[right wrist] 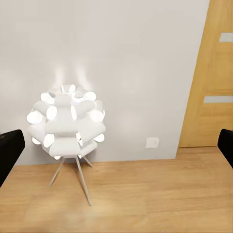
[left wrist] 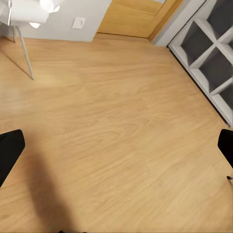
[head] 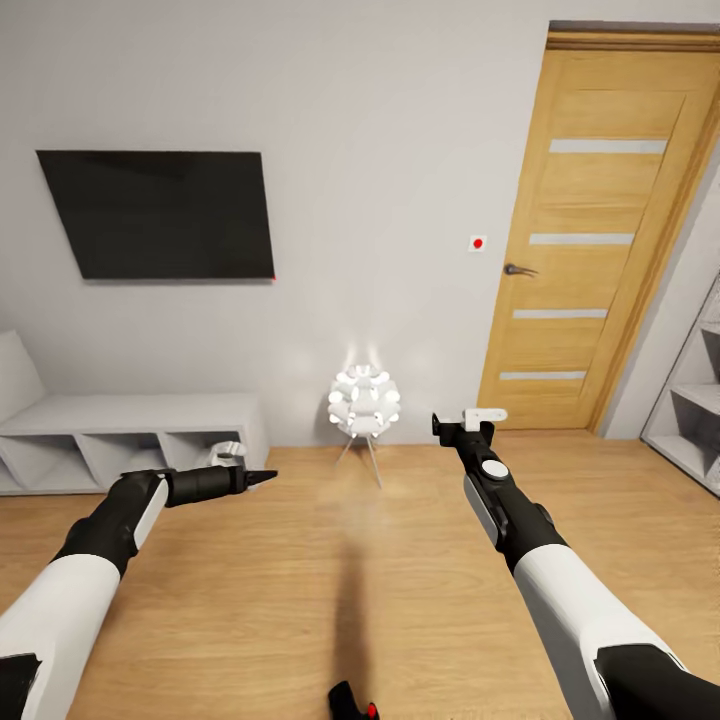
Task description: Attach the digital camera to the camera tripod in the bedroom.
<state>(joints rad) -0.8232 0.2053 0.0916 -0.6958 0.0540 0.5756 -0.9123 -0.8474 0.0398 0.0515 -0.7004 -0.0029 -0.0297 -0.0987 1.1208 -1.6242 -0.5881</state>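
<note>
Found, nearest the head camera and cut off by the bottom edge of its view, a small black lump with a red spot (head: pixel 350 700); could not tell from so little whether it was the digital camera. Lay low between the two white-and-black forearms, well apart from both sets of fingers and touching neither. Reached forward over the light wood plank floor (head: pixel 300 600) with both arms, nothing held in either. Pointed the left gripper (head: pixel 265 478) sideways toward the middle of the room, its black fingers (left wrist: pixel 9 153) spread wide to the two edges of the left wrist view, with bare floorboards between them. Held the right gripper (head: pixel 463 428) out ahead, its black fingers (right wrist: pixel 9 150) likewise wide apart at the edges of the right wrist view. Framed between those right fingers a glowing white ball-shaped lamp on thin splayed metal legs (right wrist: pixel 65 124), standing on the floor close against the pale grey wall (head: pixel 380 150); sat in the head view between the two grippers and farther off than either. Hung on that wall, to the left, a flat black rectangular television screen (head: pixel 160 215), with a low white open-shelved cabinet (head: pixel 120 430) beneath it. Stood to the right a closed honey-coloured wooden door with frosted glass strips (head: pixel 600 240), a small white wall switch with a red dot (head: pixel 478 243) just beside its frame. Showed at the far right edge a white cube shelving unit (head: pixel 695 420).
</note>
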